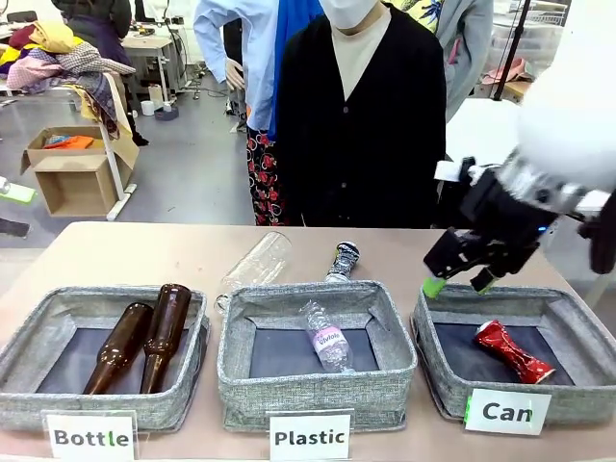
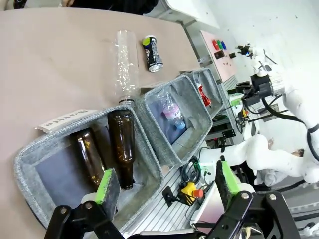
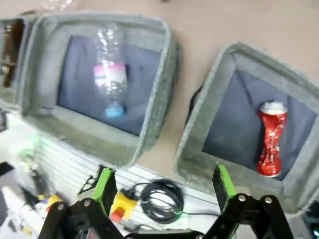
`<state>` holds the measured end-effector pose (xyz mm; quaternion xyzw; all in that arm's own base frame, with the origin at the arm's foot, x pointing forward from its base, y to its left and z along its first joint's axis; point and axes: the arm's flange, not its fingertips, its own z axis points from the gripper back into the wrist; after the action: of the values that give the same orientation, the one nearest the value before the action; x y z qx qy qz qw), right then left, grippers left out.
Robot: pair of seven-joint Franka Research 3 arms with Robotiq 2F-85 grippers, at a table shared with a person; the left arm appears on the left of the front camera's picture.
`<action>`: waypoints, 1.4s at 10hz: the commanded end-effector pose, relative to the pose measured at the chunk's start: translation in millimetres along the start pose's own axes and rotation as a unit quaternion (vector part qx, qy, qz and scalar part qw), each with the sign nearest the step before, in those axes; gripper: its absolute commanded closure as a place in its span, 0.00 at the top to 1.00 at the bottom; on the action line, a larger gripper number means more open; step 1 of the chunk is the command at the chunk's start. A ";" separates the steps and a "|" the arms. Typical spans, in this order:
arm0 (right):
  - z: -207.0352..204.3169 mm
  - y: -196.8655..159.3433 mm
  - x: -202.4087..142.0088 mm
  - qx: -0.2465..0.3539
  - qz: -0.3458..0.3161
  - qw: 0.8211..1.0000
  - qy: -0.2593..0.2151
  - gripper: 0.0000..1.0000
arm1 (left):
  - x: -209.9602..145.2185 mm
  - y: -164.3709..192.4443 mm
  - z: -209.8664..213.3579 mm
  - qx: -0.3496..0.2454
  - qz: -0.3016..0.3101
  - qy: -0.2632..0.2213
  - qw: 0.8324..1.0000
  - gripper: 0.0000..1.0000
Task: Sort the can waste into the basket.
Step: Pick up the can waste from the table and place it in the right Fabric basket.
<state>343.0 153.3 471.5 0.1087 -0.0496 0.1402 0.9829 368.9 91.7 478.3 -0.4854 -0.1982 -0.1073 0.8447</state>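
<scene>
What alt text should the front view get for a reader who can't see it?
The right tool hangs open over the far left corner of the Can basket, where a crushed red can lies. A black can lies on the table behind the Plastic bin, beside a clear bottle; two brown bottles lie in the Bottle bin.

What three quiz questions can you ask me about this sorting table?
1. Count: how many brown bottles lie in the Bottle basket?
2. True or false: the red can lies inside the Can basket.
3. Pick one: where is the black can?
A. in the Bottle basket
B. on the table behind the Plastic basket
C. in the Can basket

Key: 1 two; 2 true; 3 B.
</scene>
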 end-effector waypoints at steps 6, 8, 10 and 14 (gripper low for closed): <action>1.3 -6.9 7.4 -0.053 -0.062 0.996 -0.033 1.00 | -3.2 0.2 1.1 0.000 -0.010 0.000 1.000 1.00; -1.7 27.9 41.5 -0.097 -0.117 0.985 -0.082 1.00 | -3.2 0.2 1.1 0.000 -0.010 0.000 1.000 1.00; -17.8 56.9 88.9 -0.122 -0.136 0.980 -0.084 1.00 | -3.2 0.2 1.1 0.000 -0.010 0.000 1.000 1.00; -49.0 81.1 154.7 -0.149 -0.136 0.976 -0.085 1.00 | -3.2 0.2 1.1 0.000 -0.010 0.000 1.000 1.00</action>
<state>460.1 269.1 453.8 -0.0085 -0.1405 -0.0096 0.9900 368.6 92.0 478.0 -0.4851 -0.1985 -0.1072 0.8449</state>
